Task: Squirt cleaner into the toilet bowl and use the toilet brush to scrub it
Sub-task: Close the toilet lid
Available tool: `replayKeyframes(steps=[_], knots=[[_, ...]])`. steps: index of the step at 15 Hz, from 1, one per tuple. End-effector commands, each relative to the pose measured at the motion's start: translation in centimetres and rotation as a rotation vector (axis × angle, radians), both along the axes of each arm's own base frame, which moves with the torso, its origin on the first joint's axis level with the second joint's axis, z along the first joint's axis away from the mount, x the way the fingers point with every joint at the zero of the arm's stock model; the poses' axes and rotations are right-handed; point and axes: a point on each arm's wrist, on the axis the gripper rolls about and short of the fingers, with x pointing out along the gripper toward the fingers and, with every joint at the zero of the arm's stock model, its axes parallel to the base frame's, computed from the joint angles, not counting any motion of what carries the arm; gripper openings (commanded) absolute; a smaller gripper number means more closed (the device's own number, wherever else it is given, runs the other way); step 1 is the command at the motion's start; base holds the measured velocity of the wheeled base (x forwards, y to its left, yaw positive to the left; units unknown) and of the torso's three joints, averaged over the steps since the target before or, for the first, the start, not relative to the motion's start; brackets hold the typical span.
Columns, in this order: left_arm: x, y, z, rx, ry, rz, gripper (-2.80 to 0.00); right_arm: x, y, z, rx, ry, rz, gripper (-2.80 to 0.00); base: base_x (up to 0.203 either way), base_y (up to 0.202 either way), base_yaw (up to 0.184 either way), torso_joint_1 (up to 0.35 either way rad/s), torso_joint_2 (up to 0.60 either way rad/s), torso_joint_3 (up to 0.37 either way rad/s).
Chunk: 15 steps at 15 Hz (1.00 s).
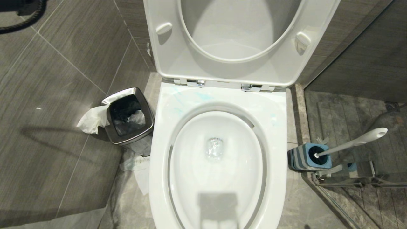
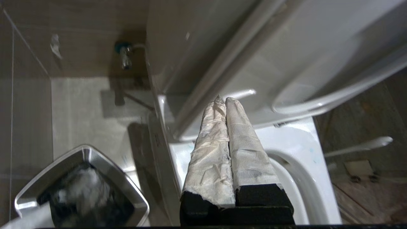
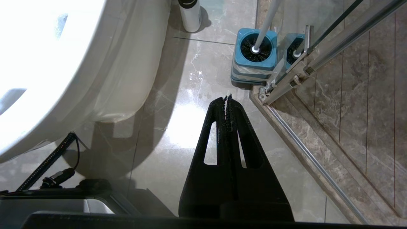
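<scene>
The white toilet bowl (image 1: 159, 152) fills the middle of the head view, seat and lid raised, with pale blue-green streaks on its back rim. To its right the toilet brush (image 1: 353, 142) leans in a blue-and-grey holder (image 1: 299, 159), bristle head down inside. Only a dark edge of my left arm, with its cable, appears in the head view. My left gripper (image 2: 225, 99), its fingers wrapped in white paper, is shut and empty up to the left of the toilet. My right gripper (image 3: 228, 97) is shut and empty above the floor, a short way from the brush (image 3: 265, 22) and holder (image 3: 254, 60). I cannot tell whether a white bottle (image 3: 190, 16) by the toilet base is the cleaner.
A square steel bin (image 1: 127, 138) with a black liner stands left of the toilet, tissue (image 1: 92, 119) hanging over its edge and paper (image 1: 140, 168) on the floor beside it. A glass shower door and its metal rail (image 3: 318, 165) close off the right side. A black cable (image 3: 47, 162) lies near the base.
</scene>
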Motion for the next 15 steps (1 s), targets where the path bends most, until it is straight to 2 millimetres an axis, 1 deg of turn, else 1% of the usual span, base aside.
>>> replayKeyframes(steps=[1, 3, 6, 11, 14, 15], knots=[[4.8, -0.7, -1.8, -0.002, -0.080, -0.032, -2.80, 0.0, 0.0, 0.0, 0.000, 0.001, -0.001, -2.80, 0.000, 0.000, 0.000, 0.000, 0.00, 0.000], [7.2, -0.8, -2.9, 0.000, -0.161, -0.108, -2.80, 0.0, 0.0, 0.0, 0.000, 0.001, 0.000, -2.80, 0.000, 0.000, 0.000, 0.000, 0.00, 0.000], [8.4, -1.0, -3.7, 0.012, -0.157, -0.145, -2.80, 0.0, 0.0, 0.0, 0.000, 0.001, 0.000, -2.80, 0.000, 0.000, 0.000, 0.000, 0.00, 0.000], [10.8, -1.3, -3.7, 0.009, -0.233, -0.172, -2.80, 0.0, 0.0, 0.0, 0.000, 0.001, -0.001, -2.80, 0.000, 0.000, 0.000, 0.000, 0.00, 0.000], [12.6, -1.6, -3.7, -0.001, -0.319, -0.169, -2.80, 0.0, 0.0, 0.0, 0.000, 0.001, 0.000, -2.80, 0.000, 0.000, 0.000, 0.000, 0.00, 0.000], [12.8, -1.6, -3.5, -0.004, -0.337, -0.169, -2.80, 0.0, 0.0, 0.0, 0.000, 0.001, 0.000, -2.80, 0.000, 0.000, 0.000, 0.000, 0.00, 0.000]])
